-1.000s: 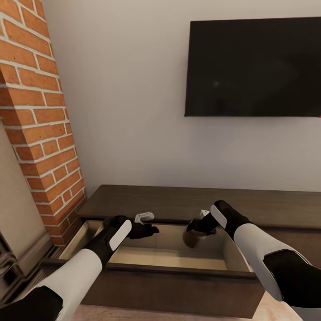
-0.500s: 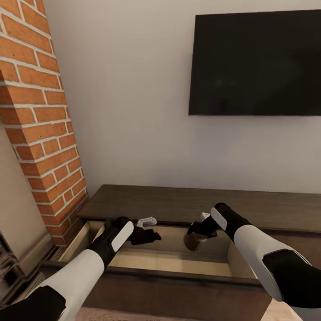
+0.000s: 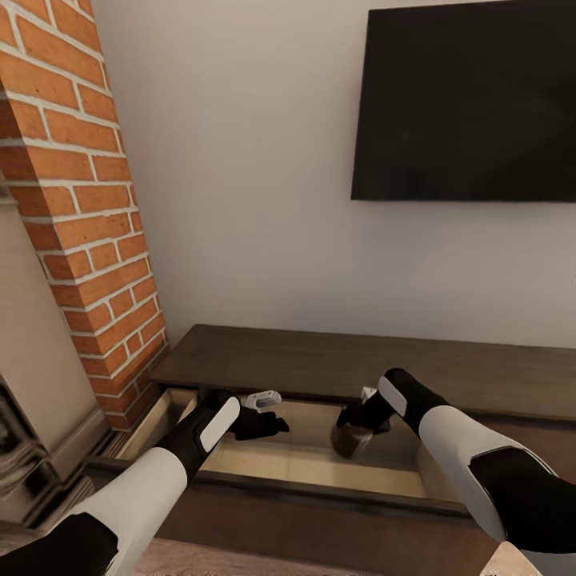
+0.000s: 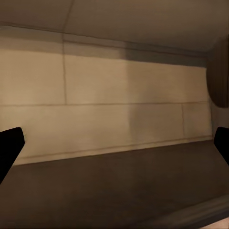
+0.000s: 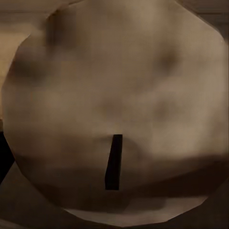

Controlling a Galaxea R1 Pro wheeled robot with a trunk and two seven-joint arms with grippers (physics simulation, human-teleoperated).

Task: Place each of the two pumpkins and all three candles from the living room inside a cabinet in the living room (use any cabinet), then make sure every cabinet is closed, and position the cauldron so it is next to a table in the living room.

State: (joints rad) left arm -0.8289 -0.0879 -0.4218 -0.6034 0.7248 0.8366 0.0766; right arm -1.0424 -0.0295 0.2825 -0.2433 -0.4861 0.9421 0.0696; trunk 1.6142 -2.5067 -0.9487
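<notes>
Brown candle (image 3: 350,438) gripped by right claw (image 3: 357,422) over the cabinet (image 3: 320,368) drawer; left claw (image 3: 268,422) spread wide.

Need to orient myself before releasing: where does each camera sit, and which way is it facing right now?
Head view: up on the head, looking forward and down at the cabinet and its open drawer; both arms show, the right tool holding a candle.
Left wrist view: by the left tool, facing the drawer's beige bottom; dark fingertips at the edges.
Right wrist view: by the right tool, facing the candle's pale top.
Shared: the candle, in all three views.
</notes>
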